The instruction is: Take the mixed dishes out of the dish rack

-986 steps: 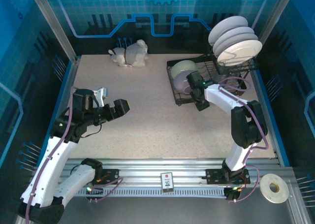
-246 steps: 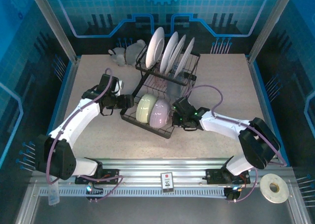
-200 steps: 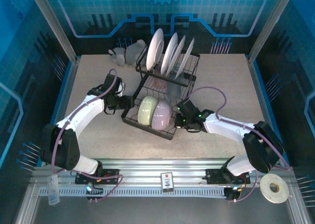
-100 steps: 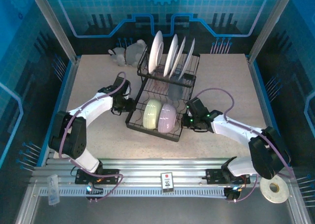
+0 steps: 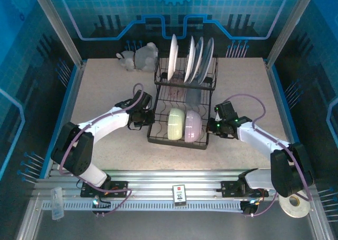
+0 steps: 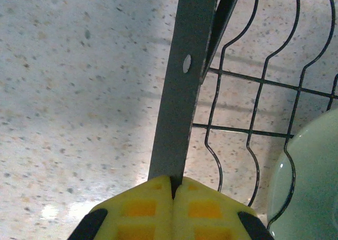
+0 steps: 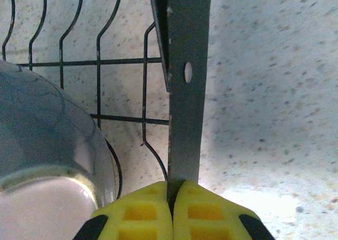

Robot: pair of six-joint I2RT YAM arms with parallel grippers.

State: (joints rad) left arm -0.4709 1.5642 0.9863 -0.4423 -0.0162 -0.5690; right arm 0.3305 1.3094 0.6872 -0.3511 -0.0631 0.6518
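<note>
Left pincer (image 5: 149,118) and right pincer (image 5: 211,125), seen from above, clamp opposite ends of the dish rack (image 5: 179,141); between them stand the pale green bowl (image 5: 176,125) and lavender bowl (image 5: 194,126), with plates (image 5: 190,58) beyond. Left wrist: yellow pads (image 6: 148,203) pinch the rack's flat bar (image 6: 182,92). Right wrist: likewise, lavender bowl just left.

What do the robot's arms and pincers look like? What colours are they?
The left arm and right arm are smooth white tubes with chunky black joints. A thin purple cable loops along each one. The left pincer and right pincer have bright yellow fingertips with orange squares pressed into them, and black parts at the sides.
</note>
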